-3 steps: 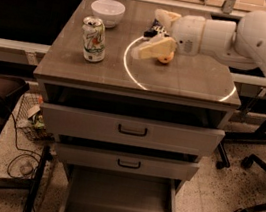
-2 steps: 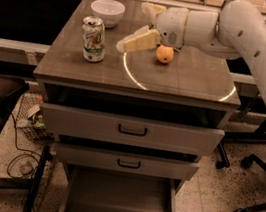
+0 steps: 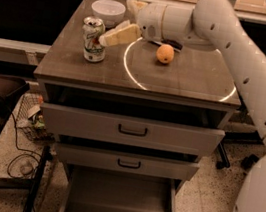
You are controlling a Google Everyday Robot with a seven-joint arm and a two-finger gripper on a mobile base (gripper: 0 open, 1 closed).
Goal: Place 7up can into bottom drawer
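The can (image 3: 93, 39) stood upright on the counter (image 3: 187, 81), at 9 o'clock from the orange (image 3: 165, 53). The claw (image 3: 108, 37) was at the can's 3 o'clock, touching it or nearly so; how wide it was, I could not tell. A sideways push there could tip the can or slide it off the edge. The bottom drawer (image 3: 122, 200) was open, and its front was cut off.

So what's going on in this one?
The robot's arm reaches across the cabinet top, with its gripper right at the can. The can stands upright near the left edge, not yet lifted. The bottom drawer is pulled open below. A bowl sits behind the can, and an orange lies further right.
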